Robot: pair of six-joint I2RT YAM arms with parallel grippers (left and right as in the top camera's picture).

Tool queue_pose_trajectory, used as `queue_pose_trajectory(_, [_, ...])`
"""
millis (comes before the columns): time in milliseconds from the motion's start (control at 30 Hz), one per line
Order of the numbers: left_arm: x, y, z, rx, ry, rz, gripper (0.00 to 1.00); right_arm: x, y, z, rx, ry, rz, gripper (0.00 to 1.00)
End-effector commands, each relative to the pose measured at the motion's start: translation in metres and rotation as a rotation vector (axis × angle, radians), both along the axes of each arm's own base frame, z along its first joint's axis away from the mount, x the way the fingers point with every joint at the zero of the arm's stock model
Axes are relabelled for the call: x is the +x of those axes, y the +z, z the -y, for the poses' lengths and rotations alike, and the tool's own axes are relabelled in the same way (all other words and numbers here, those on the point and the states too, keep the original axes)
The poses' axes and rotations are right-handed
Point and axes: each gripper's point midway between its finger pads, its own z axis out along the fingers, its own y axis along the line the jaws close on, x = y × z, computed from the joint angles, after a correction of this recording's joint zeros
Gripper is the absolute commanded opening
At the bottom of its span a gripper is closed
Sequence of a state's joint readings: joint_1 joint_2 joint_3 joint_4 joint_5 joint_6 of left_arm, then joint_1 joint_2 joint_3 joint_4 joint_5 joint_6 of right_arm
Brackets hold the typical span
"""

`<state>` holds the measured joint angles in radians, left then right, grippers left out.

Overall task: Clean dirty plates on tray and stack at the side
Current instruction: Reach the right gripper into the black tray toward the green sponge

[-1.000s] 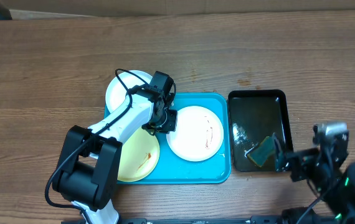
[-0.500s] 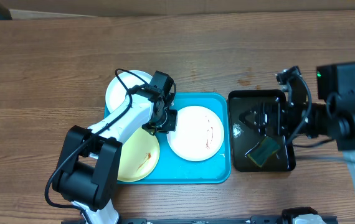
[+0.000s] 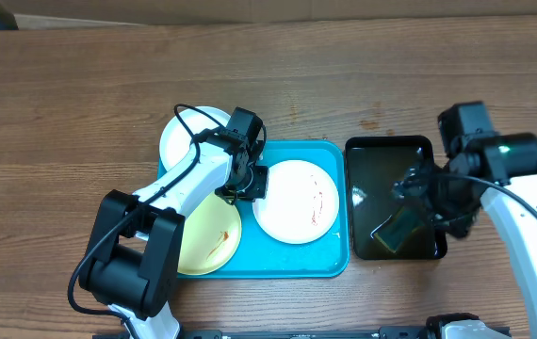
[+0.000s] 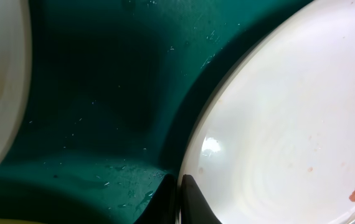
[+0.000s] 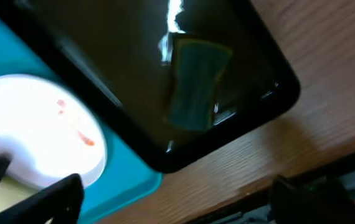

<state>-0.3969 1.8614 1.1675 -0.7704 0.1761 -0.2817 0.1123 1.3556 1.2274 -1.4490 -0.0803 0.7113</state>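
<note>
Smeared white plate [image 3: 295,201] sits on turquoise tray [image 3: 287,262]
The left jaws are closed at the plate's rim; the right jaws gape above a sponge [image 3: 400,229] in the black tray [image 3: 386,155] alongside, on the counter [image 3: 61,94].

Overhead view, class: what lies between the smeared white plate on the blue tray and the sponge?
Overhead shows only the blue tray's rim, then the black tray's glossy floor; no other object lies between plate and sponge.
</note>
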Motion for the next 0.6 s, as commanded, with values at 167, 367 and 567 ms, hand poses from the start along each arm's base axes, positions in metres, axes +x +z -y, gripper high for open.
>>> queue_pose_trajectory(167, [0.003,-0.001,0.0,-0.003,0.014,-0.007,0.04,-0.013,-0.066,0.001,-0.002,-0.153,-0.054,0.93])
queue_pose_trajectory(367, [0.003,-0.001,0.001,-0.003,0.014,-0.007,0.04,0.0,-0.096,-0.001,0.013,-0.152,0.026,0.79])
queue_pose_trajectory(567, [0.002,-0.001,0.0,-0.001,0.013,-0.01,0.04,0.007,-0.118,0.013,-0.057,-0.2,0.09,0.77])
